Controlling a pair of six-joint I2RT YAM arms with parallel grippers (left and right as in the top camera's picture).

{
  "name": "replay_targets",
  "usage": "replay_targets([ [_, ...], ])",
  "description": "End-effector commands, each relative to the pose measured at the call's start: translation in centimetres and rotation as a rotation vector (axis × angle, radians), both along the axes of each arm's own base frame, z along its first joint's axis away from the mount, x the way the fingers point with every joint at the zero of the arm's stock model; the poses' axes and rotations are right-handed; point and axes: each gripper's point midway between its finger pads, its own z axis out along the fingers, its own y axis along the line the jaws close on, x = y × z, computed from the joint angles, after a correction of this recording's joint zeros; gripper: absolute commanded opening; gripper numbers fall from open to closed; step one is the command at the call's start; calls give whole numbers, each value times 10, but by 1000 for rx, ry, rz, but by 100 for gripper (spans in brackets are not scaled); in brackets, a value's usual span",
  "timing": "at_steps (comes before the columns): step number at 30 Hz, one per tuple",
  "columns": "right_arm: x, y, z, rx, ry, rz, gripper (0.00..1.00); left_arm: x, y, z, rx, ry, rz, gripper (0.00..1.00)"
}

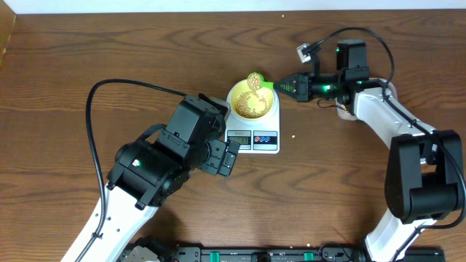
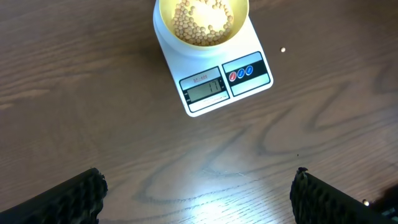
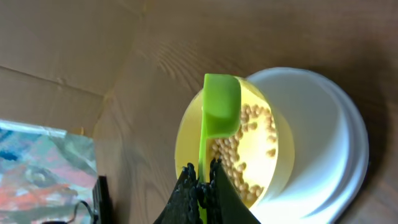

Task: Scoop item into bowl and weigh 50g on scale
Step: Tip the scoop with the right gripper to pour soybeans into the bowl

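Note:
The white scale (image 1: 268, 138) sits mid-table with the pale yellow bowl (image 1: 234, 100) on top, and tan beans (image 1: 251, 105) lie in the bowl. My right gripper (image 1: 280, 86) is shut on the handle of a green scoop (image 1: 256, 79), whose cup holds beans over the bowl's far rim. In the right wrist view the scoop (image 3: 221, 112) hangs over the bowl (image 3: 186, 124), with beans (image 3: 249, 149) below it and the handle pinched in my right gripper (image 3: 200, 171). My left gripper (image 2: 199, 186) stands open over bare wood, short of the scale (image 2: 249, 84) and bowl (image 2: 163, 28).
One stray bean (image 2: 283, 50) lies on the wood just right of the scale. A colourful printed sheet (image 3: 43, 162) shows at the left of the right wrist view. The table's far edge (image 1: 218, 12) runs along the top.

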Motion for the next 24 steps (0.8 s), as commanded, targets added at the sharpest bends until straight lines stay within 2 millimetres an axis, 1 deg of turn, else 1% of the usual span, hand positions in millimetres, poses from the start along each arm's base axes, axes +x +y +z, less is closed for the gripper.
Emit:
replay_targets([
  [1, 0, 5, 5, -57, -75, 22, 1, 2, -2, 6, -8, -13, -9, 97],
  [10, 0, 5, 10, -225, -109, 31, 1, 2, -2, 6, -9, -14, -9, 97],
  [18, 0, 16, 19, -329, -155, 58, 1, 2, -2, 6, -9, -14, -9, 97],
  [24, -5, 21, 21, -470, -197, 94, 1, 2, -2, 6, -8, -13, -9, 97],
])
